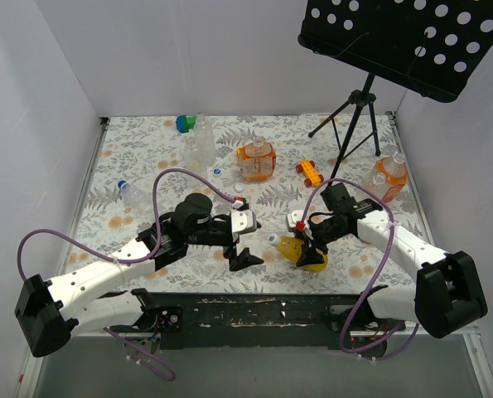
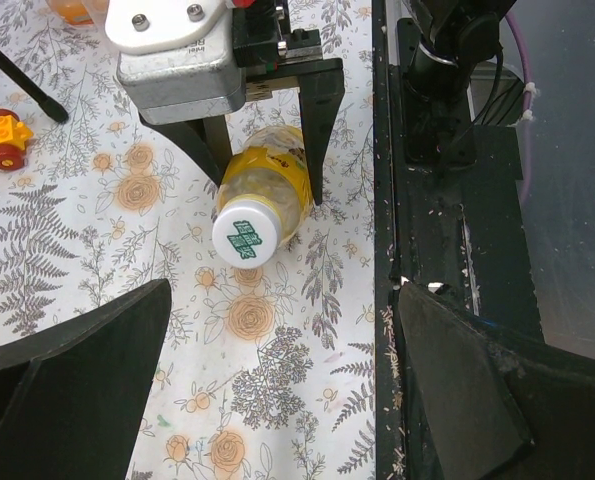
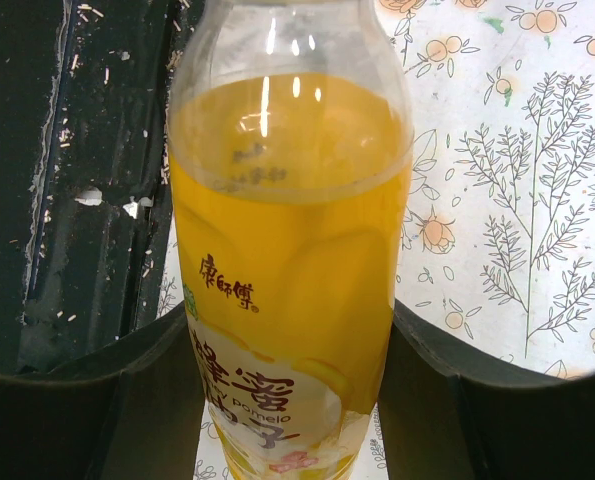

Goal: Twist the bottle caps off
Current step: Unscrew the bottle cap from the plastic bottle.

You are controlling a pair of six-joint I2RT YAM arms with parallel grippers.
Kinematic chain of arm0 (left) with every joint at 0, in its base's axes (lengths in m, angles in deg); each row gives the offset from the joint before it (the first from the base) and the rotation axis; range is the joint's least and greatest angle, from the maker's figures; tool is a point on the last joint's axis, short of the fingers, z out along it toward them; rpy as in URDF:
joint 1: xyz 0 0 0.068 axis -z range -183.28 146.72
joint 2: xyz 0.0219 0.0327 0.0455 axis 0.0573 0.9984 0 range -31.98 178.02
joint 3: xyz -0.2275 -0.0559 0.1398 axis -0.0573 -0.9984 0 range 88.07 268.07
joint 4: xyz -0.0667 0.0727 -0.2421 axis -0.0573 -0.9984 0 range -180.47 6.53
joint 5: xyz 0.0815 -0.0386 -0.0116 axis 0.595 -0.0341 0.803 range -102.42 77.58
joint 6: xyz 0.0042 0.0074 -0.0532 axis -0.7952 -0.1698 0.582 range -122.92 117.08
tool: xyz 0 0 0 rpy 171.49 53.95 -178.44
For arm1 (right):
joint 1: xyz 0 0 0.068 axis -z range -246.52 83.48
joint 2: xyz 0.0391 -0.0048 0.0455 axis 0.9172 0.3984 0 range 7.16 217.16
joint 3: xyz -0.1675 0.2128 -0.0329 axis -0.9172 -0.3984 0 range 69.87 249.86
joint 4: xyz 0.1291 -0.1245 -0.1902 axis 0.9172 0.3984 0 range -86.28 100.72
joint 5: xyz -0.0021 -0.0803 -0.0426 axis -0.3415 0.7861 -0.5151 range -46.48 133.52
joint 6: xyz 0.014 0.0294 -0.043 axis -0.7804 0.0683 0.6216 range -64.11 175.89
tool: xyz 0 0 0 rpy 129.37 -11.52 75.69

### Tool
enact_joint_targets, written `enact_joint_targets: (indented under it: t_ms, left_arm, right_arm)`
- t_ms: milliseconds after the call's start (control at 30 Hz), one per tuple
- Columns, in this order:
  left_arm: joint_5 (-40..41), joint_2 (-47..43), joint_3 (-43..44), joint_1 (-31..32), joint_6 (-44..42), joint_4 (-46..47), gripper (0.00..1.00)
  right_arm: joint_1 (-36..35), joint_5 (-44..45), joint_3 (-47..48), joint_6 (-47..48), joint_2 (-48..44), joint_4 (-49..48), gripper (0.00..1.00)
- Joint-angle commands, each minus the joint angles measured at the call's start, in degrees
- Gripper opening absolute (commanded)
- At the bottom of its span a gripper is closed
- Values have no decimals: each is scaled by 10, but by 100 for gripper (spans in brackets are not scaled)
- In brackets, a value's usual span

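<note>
2 black fingers (image 3: 87, 400) of the right gripper (image 1: 310, 249) press against either side of a slim clear plastic bottle of yellow liquid (image 1: 306, 257). It is near the front edge of the flower-printed tablecloth (image 1: 130, 149), a little right of centre. The jaws are partly closed and clamped on the bottle's labelled body. The right wrist view shows the bottle filling the gap between them, with the printed label toward the camera. The bottle is tipped toward the left arm. Its round white screw cap with a green pattern (image 2: 247, 236) is on the neck and points at the left gripper (image 2: 282, 300). Whether the bottle touches the cloth I cannot tell. The left gripper is spread wide and grips nothing. It hovers near the cap, apart from it, with bare cloth between its 2 fingertips in its own wrist view.

Further back, a squat clear bottle of orange liquid (image 1: 256, 161) stands at mid-table, with a tall colourless plastic bottle (image 1: 200, 143) to its left. Another orange-filled bottle (image 1: 389, 177) stands by the right wall. 1 colourless bottle with a blue cap (image 1: 133, 195) lies on its side toward the left wall. A small pale round cap (image 1: 217, 172) lies loose between the tall bottle and the squat one. A green-and-blue toy block (image 1: 185, 124) sits at the back, and an orange toy car (image 1: 309, 172) sits right of the squat bottle. A black perforated music stand (image 1: 412, 37) on a tripod fills the far right corner.
</note>
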Motion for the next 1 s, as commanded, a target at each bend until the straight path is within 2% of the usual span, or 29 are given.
enact_joint_targets:
  t_ms: [0,967]
  left_arm:
    - [2,-22,2,-2,-6,-1,98]
    - [-13,-4,11,-2,-6,0,98]
  right_arm:
    - [-3,10,2,17,12,12,10]
    - [-5,12,2,17,14,13,10]
